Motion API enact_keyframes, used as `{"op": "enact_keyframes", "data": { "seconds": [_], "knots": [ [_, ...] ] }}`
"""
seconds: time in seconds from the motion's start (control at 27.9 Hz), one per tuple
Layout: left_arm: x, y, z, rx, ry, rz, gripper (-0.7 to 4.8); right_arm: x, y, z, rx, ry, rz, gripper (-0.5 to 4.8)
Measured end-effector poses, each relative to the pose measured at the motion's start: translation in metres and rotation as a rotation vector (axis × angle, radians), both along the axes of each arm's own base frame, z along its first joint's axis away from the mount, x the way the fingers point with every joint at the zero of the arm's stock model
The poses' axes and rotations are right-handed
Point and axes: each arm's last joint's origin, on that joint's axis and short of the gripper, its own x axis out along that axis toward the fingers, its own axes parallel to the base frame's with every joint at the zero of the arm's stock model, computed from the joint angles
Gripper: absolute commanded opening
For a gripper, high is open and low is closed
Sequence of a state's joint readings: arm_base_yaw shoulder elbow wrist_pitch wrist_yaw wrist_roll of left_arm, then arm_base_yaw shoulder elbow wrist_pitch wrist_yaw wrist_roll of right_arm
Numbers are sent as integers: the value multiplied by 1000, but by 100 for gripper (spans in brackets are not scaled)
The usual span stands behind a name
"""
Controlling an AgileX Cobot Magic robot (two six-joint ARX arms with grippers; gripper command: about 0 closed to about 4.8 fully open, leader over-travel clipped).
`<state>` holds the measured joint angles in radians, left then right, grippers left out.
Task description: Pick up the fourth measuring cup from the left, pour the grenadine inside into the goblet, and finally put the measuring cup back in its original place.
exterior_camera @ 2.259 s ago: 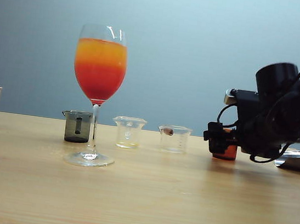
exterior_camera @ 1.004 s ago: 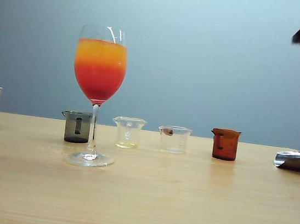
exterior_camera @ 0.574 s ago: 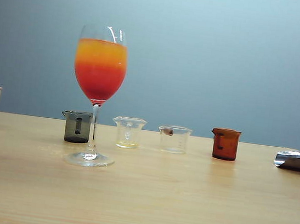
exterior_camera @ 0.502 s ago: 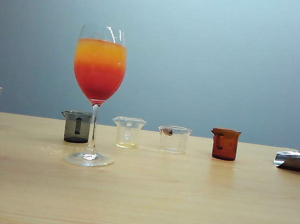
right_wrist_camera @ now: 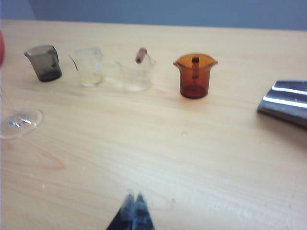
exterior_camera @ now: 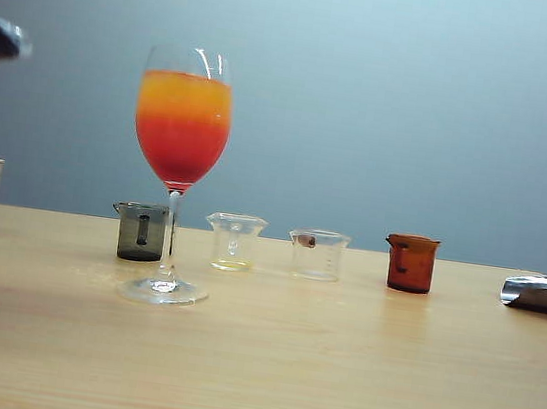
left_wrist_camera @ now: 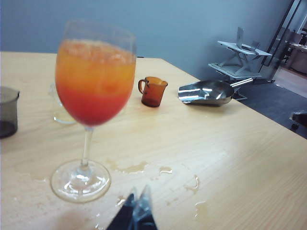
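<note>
Amber cup [right_wrist_camera: 194, 75] on table, well apart from both closed, empty jaws.

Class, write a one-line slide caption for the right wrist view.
Right gripper, fingers together, hangs above the table, facing the amber measuring cup.

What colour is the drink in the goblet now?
Orange over red in the goblet, clearest in the exterior view.

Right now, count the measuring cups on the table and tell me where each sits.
4, in one row behind the goblet: smoky grey cup at left, two clear cups in the middle, amber cup at right. None seems hidden.
</note>
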<state>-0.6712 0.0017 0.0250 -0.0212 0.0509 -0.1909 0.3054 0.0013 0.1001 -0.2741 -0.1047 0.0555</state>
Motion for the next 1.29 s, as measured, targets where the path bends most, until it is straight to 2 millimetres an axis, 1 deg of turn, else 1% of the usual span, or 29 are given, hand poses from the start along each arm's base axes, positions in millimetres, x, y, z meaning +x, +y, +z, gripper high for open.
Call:
{"op": "enact_keyframes", "data": {
  "seconds": [0.07, 0.25, 0.47, 0.5, 0.57, 0.82, 0.93, 1.04, 1.22, 1.29],
  "knots": [
    [1, -1, -8, 14, 23, 2, -5, 1, 0, -6, -2, 8, 0, -6],
    [1, -1, -6, 6, 12, 10, -5, 6, 1, -21, -13, 18, -35, -6],
    [1, -1, -10, 30, 42, 9, -5, 7, 0, -22, -1, -8, -78, -3],
    [1, -1, -11, 34, 46, 9, -5, 7, 0, -22, 2, -7, -79, 9],
    [1, 0, -11, 37, 50, 9, -5, 7, 0, -22, 7, -6, -79, 54],
    [2, 0, -11, 37, 52, 16, -5, 7, 0, -22, 11, -5, -80, 54],
    [8, 10, -11, 31, 55, 79, -5, 7, 0, -22, 11, -5, -80, 54],
    [16, 27, -11, 22, 60, 187, -5, 7, 0, -22, 11, -4, -80, 54],
    [22, 55, -11, 11, 64, 448, -5, 7, 0, -22, 10, -4, -84, 54],
    [22, 65, -11, 8, 65, 581, -5, 8, -2, -22, 11, -4, -103, 54]
  ]
}}
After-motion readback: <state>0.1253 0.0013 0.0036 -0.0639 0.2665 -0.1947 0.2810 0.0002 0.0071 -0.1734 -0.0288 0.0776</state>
